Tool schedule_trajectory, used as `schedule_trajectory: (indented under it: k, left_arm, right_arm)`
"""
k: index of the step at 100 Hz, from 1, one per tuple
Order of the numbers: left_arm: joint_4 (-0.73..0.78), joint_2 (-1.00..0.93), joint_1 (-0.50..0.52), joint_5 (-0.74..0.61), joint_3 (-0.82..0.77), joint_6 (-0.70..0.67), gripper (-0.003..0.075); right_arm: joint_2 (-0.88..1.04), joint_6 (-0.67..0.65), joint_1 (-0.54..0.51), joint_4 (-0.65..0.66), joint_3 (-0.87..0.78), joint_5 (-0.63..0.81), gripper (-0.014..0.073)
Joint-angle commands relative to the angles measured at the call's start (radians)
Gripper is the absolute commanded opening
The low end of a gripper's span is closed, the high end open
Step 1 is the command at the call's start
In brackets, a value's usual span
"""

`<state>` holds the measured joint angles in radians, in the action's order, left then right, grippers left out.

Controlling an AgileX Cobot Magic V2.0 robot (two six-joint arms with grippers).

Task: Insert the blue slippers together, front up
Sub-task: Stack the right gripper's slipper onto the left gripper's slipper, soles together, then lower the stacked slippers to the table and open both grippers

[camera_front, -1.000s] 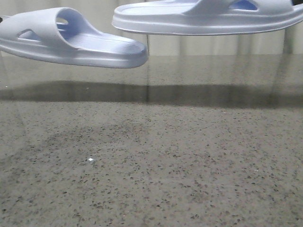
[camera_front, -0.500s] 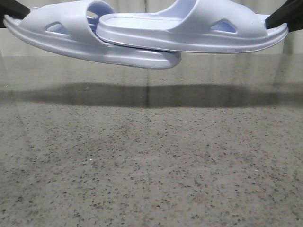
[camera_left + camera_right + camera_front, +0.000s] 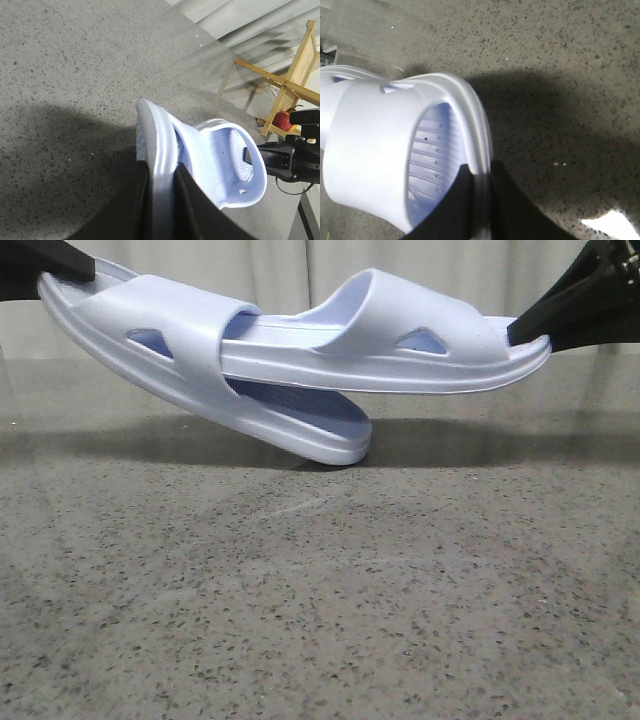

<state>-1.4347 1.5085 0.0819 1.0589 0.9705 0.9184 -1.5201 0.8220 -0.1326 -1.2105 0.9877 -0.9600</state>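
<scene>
Slid further together above the table (image 3: 320, 590) within half a second: right slipper (image 3: 400, 345) threaded under left slipper's (image 3: 190, 360) strap, toe dipped. Nesting nearly done. Pinched at heels by left gripper (image 3: 164, 172) and right gripper (image 3: 479, 172).

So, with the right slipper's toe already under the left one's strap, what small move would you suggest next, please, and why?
Probably ease the right gripper leftward, sliding the right slipper deeper under the strap of the left slipper. Only its front has entered, and the left slipper, held by the left gripper, slopes down toward the table.
</scene>
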Motion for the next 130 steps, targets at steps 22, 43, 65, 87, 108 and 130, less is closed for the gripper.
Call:
schedule_trajectory:
  k: [22,43,65,87,108,130]
  left_arm:
    - [-0.084,-0.029,-0.066,0.065,0.027,-0.001,0.0015]
    - [-0.084,0.009,-0.095,0.065,0.027,0.010,0.0015]
    - [-0.086,0.007,-0.095,0.067,0.027,0.026,0.0015]
    - [-0.083,0.005,-0.067,0.067,0.027,0.028,0.0015]
    - [-0.066,0.003,-0.027,0.065,0.027,0.028,0.0015]
    - [-0.046,0.003,-0.084,-0.017,0.023,0.028,0.0015]
  right_arm:
    - [-0.045,0.049,0.106,-0.132,0.070,-0.039,-0.0106]
    - [-0.102,0.049,0.185,-0.136,0.152,-0.030,-0.0106]
    - [-0.111,0.051,0.177,-0.120,0.169,-0.035,-0.0081]
    - [-0.111,0.051,0.111,-0.099,0.169,-0.116,0.0154]
    - [-0.111,0.051,-0.021,-0.099,0.169,-0.289,0.0178]
    - [-0.097,0.051,-0.110,-0.093,0.169,-0.350,0.0178]
